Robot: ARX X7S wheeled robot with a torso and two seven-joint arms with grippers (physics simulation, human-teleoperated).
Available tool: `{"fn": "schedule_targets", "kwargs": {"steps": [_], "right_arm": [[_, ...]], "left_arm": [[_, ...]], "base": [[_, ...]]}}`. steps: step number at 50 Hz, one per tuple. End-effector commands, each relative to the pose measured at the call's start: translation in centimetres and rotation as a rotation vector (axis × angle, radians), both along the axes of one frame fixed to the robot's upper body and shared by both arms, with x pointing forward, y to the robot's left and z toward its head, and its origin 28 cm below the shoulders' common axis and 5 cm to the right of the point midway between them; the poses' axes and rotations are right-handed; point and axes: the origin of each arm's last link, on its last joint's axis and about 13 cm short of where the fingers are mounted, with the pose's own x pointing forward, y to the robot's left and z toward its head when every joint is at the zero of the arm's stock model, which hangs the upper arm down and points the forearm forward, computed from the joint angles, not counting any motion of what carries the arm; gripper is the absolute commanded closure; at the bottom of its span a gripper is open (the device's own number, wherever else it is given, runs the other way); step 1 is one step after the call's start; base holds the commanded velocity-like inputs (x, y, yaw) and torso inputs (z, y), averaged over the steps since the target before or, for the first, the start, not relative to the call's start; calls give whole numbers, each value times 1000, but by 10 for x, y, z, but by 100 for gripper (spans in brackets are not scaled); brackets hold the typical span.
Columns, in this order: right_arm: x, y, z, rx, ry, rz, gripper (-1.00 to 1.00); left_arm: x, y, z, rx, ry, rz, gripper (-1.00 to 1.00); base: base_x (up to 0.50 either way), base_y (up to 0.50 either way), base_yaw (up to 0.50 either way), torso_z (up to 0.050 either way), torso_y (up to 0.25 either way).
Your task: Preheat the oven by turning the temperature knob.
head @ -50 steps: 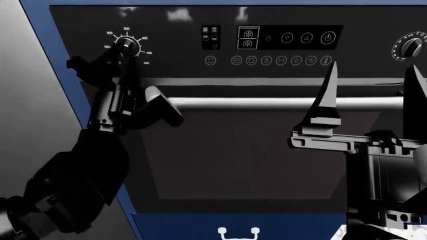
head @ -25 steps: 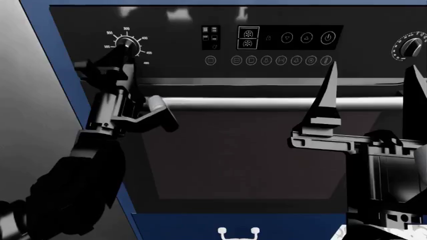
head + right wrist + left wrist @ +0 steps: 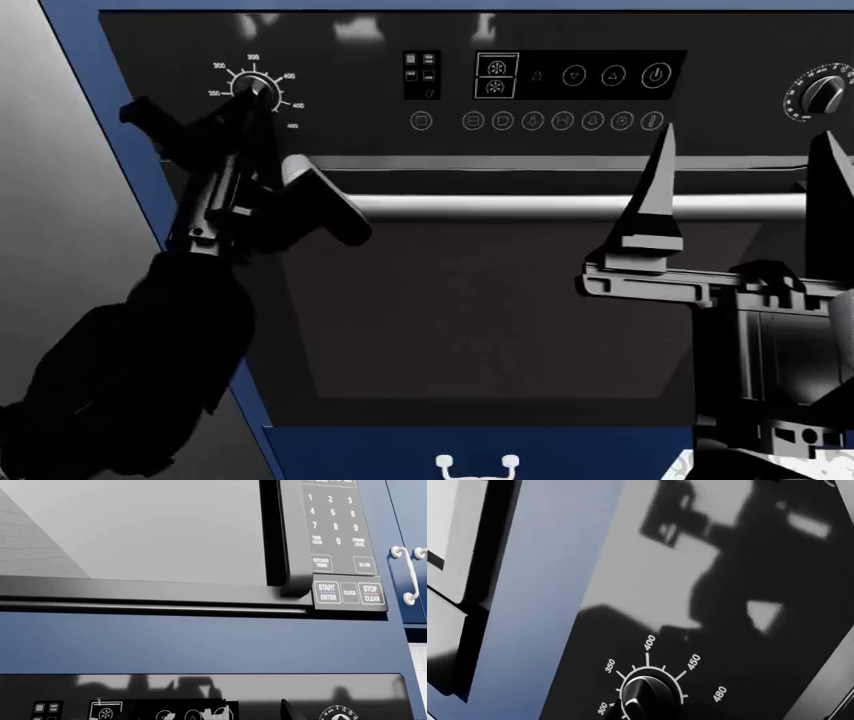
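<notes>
The black oven [image 3: 507, 300] fills the head view, with its silver bar handle [image 3: 561, 207] and button panel [image 3: 574, 77]. The temperature knob [image 3: 254, 90], ringed by numerals 300 to 480, is at the panel's left end. My left gripper [image 3: 244, 108] reaches up to it, its dark fingers closed round the dial. The left wrist view shows the knob [image 3: 650, 697] at the frame's edge, with a dark fingertip beside it. My right gripper [image 3: 742, 175] is open and empty in front of the handle's right part.
A second knob [image 3: 823, 95], ringed by small ticks, sits at the panel's right end and also shows in the right wrist view [image 3: 337, 714]. A microwave [image 3: 133, 530] hangs above the oven in blue cabinetry [image 3: 200, 640]. White cabinet handles [image 3: 477, 463] are below the oven.
My left wrist has rolled about the knob: its side parts dipped half a second ago and now stand higher. The fingertips stay at the dial. The right arm has not moved.
</notes>
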Motion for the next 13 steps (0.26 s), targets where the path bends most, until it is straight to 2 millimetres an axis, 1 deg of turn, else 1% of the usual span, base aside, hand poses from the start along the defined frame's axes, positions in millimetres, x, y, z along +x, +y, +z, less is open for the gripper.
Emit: {"fn": "schedule_targets", "kwargs": {"steps": [1,6,7,10,13], "right_arm": [[0,1,0,0,0,6,-100],[0,1,0,1,1,7,-100],[0,1,0,2,1,7,-100],[-1,1,1,2,0,6,-100],[-1,1,0,2,0,7,-100]], "left_arm": [[45,15,42,-251,176,17,100],[47,14,47,-242,173,16,100],[48,14,50,-291,191,13,100],[50,13,54,-353,222,-1,100],[53,13,59,-356,217,0,100]], "base": [[30,-8,-27,0,0],[29,-6,-26,7,0],[27,-8,-25,0,0],[26,-7,-24,7,0],[25,-5,-22,3,0]]}}
